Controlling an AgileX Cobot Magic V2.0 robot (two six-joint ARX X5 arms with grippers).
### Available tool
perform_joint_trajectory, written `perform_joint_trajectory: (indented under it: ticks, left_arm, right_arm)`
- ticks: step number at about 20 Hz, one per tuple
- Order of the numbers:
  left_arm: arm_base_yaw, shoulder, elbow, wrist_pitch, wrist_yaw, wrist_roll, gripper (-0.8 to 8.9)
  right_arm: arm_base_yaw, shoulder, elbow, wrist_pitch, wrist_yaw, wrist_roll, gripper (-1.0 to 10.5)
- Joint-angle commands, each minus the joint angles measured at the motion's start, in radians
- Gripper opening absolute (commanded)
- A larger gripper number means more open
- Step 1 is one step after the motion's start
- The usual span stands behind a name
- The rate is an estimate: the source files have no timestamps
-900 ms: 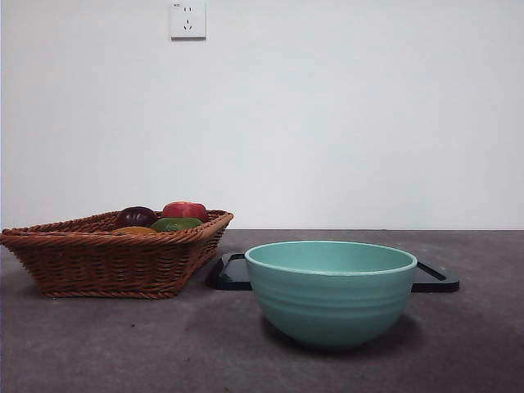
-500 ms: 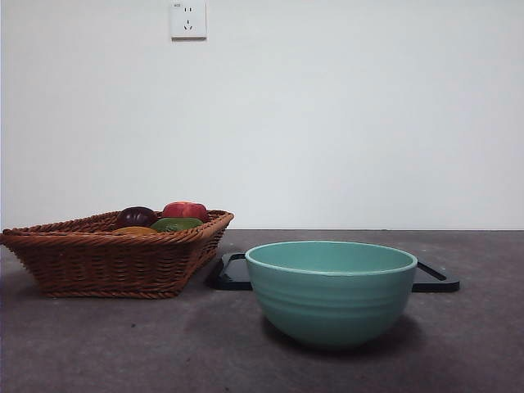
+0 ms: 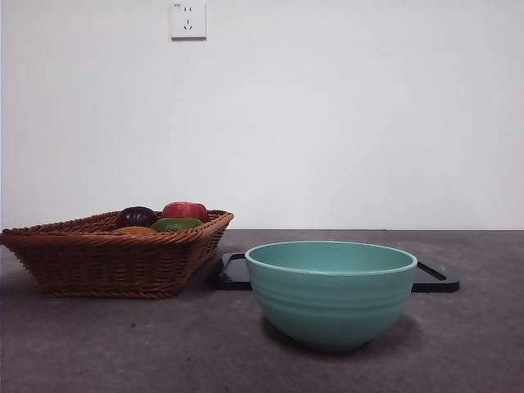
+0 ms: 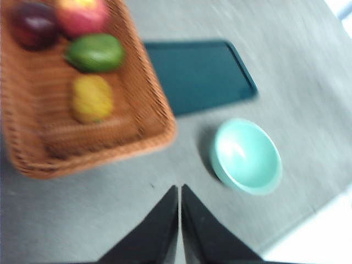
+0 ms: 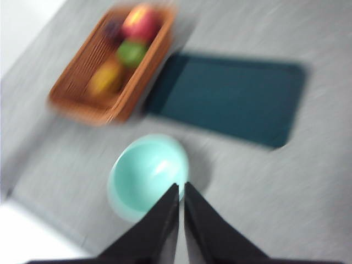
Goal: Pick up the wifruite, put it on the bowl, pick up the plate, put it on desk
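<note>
The ridged, round teal-green ceramic bowl (image 3: 331, 291) sits on the speckled grey tabletop (image 3: 123, 344), before a flat dark tray (image 3: 233, 274) and beside a woven wicker basket (image 3: 106, 262), unchanged. Left gripper (image 4: 180, 190) and right gripper (image 5: 181, 188) hover closed, empty.

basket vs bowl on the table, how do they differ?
The brown woven wicker basket is shallow with angular, flaring sides; the round teal-green ceramic bowl is deep and smooth-walled with faint ridges. The basket holds four pieces of fruit; the bowl is empty. In the front view the basket sits farther back beside the flat dark tray; the bowl stands nearer, in front of the tray. Both rest upright on the grey desk, untouched.
</note>
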Motion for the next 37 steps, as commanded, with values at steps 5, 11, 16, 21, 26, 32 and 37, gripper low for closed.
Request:
perform_joint_trajectory:
  ticks: [5, 11, 16, 21, 26, 32, 37]
  left_arm:
    - [-0.101, 0.013, 0.050, -0.055, 0.002, 0.051, 0.08]
    - [-0.106, 0.013, 0.050, -0.050, 0.002, 0.048, 1.12]
    - [-0.106, 0.013, 0.050, -0.050, 0.002, 0.028, 4.49]
    - [-0.106, 0.032, 0.050, -0.040, -0.009, 0.018, 4.67]
    - [-0.109, 0.100, 0.054, 0.019, -0.061, 0.014, 4.66]
    - [-0.152, 0.341, 0.209, 0.061, -0.267, 0.023, 4.65]
    - [-0.175, 0.589, 0.343, 0.063, -0.353, 0.058, 4.64]
  right_arm:
    - [0.182, 0.056, 0.034, -0.080, -0.007, -0.070, 0.1]
    - [0.204, 0.056, 0.034, -0.077, -0.006, -0.069, 0.8]
    - [0.204, 0.056, 0.034, -0.077, 0.009, -0.061, 3.7]
    - [0.204, 0.056, 0.034, -0.076, 0.009, -0.061, 3.7]
    - [0.204, 0.056, 0.034, -0.076, 0.009, -0.053, 3.7]
    - [0.204, 0.056, 0.034, -0.076, 0.009, -0.050, 3.7]
    - [0.204, 0.055, 0.034, -0.076, 0.009, -0.050, 3.7]
